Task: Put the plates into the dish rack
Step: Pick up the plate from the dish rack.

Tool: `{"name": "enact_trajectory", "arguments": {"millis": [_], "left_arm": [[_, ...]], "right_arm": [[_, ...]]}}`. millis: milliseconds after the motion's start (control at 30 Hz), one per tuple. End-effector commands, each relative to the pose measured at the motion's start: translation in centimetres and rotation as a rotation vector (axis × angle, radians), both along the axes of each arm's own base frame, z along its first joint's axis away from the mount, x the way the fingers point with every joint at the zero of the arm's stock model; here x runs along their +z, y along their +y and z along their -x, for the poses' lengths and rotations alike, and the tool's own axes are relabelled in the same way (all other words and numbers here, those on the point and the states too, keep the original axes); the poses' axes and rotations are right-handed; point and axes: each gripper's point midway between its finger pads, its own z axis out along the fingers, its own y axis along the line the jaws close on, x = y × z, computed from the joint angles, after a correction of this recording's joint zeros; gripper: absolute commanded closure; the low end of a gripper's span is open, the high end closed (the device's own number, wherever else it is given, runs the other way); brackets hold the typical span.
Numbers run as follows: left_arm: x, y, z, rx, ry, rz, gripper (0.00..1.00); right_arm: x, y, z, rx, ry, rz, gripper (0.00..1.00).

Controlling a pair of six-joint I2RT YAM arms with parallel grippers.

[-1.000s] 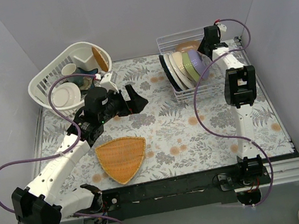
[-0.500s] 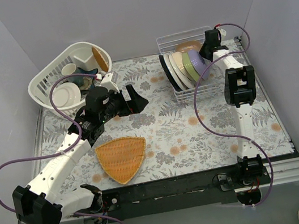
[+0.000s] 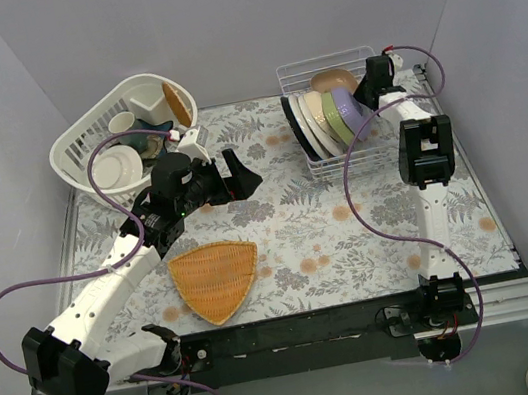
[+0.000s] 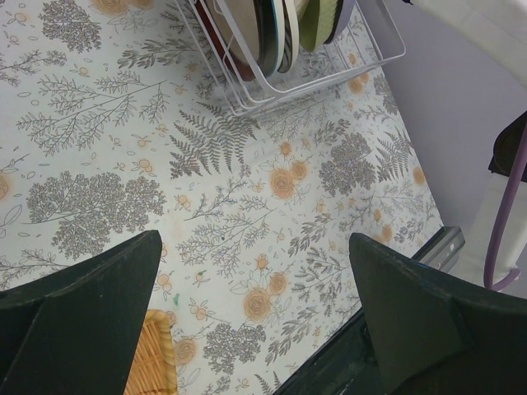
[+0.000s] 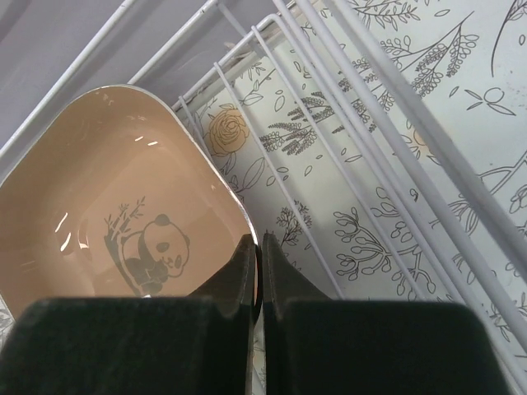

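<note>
Right gripper (image 5: 258, 243) pinched shut, seemingly on panda dish (image 5: 123, 206) rim, seating it in dish rack (image 3: 338, 167); left gripper (image 4: 254, 245) hangs open, empty.

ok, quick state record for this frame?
left fingers: open, empty, above floral mat
right fingers: shut on rim of tan panda dish
panda dish location: far end of dish rack
plates: row on edge in the rack's near slots
orange woven tray: flat on mat, centre front
white basket: far left, holds cups and a plate
</note>
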Motion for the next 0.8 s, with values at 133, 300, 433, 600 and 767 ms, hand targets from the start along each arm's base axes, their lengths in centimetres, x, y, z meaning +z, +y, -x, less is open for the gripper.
{"name": "enact_trajectory", "arguments": {"millis": [133, 300, 433, 600, 767], "left_arm": [[1.0, 0.1, -0.2, 0.005, -0.021, 0.014, 0.02], [1.1, 0.2, 0.1, 0.007, -0.023, 0.021, 0.02], [1.1, 0.3, 0.2, 0.006, -0.023, 0.023, 0.02], [1.2, 0.2, 0.2, 0.001, -0.025, 0.026, 0.02], [1.2, 0.1, 0.3, -0.006, -0.025, 0.029, 0.02]], "right_arm": [[4.1, 0.4, 0.2, -0.001, -0.109, -0.055, 0.99], [6.1, 0.6, 0.2, 0.005, -0.147, -0.069, 0.99], [7.5, -1.2, 0.1, -0.02, -0.173, -0.068, 0.99], [9.2, -1.5, 0.2, -0.028, -0.201, -0.067, 0.99], [10.9, -2.1, 0.4, -0.036, -0.229, -0.065, 0.99]]}}
